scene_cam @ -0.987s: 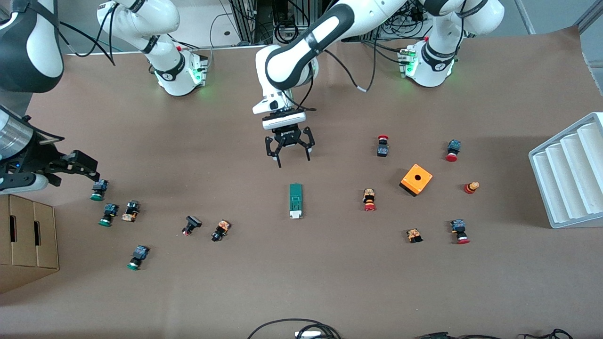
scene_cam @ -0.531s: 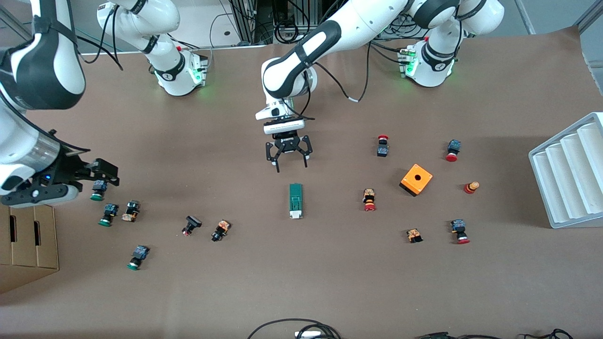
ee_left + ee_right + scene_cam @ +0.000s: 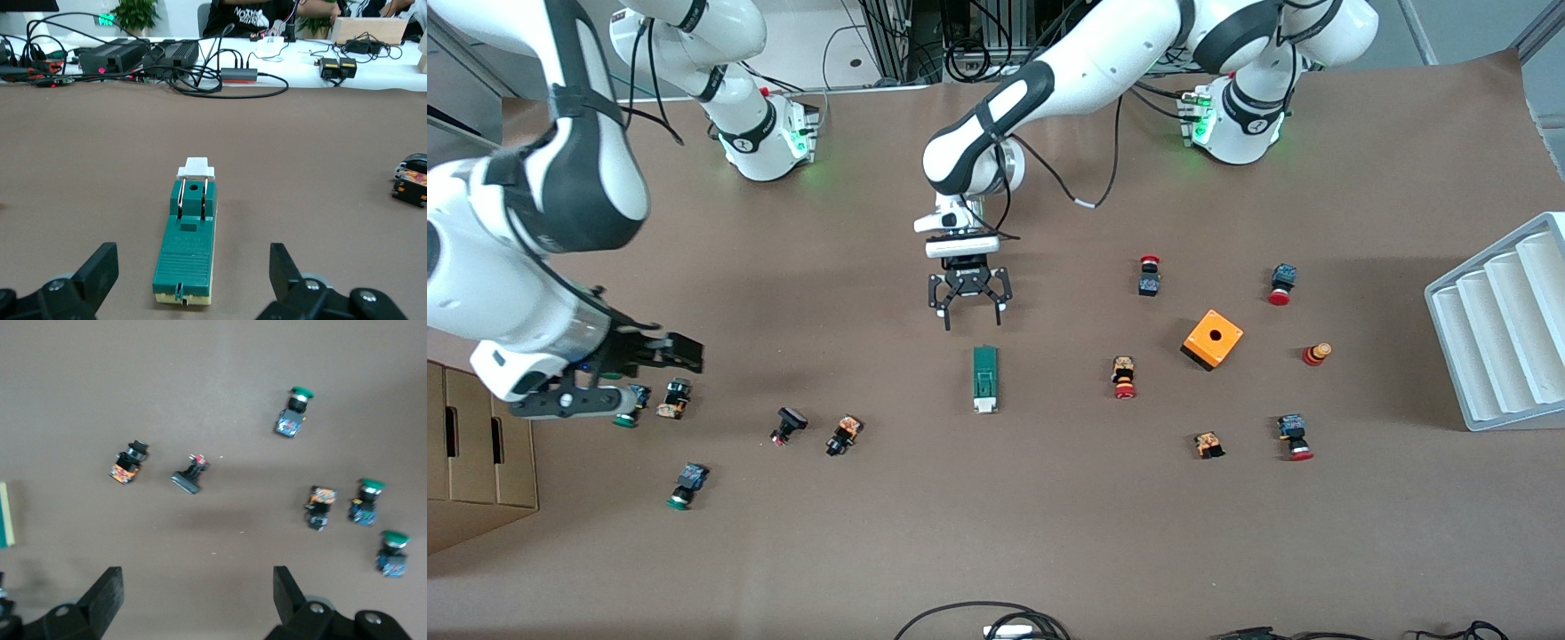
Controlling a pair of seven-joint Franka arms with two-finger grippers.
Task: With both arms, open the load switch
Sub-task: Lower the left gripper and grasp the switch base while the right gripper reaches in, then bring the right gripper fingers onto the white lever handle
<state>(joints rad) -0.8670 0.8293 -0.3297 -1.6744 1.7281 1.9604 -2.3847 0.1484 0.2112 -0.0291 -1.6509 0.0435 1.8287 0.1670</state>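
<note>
The left gripper hung with its fingers spread wide and empty over bare table, just short of the load switch's green end. The load switch lay flat mid-table, its white end toward the front camera. The right gripper, likewise wide open and empty, hovered above the green-capped push-buttons at the right arm's end of the table.

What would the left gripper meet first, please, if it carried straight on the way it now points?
Most likely the load switch: the open left gripper points at its green end, nothing between them, though the height is hard to judge.
</note>
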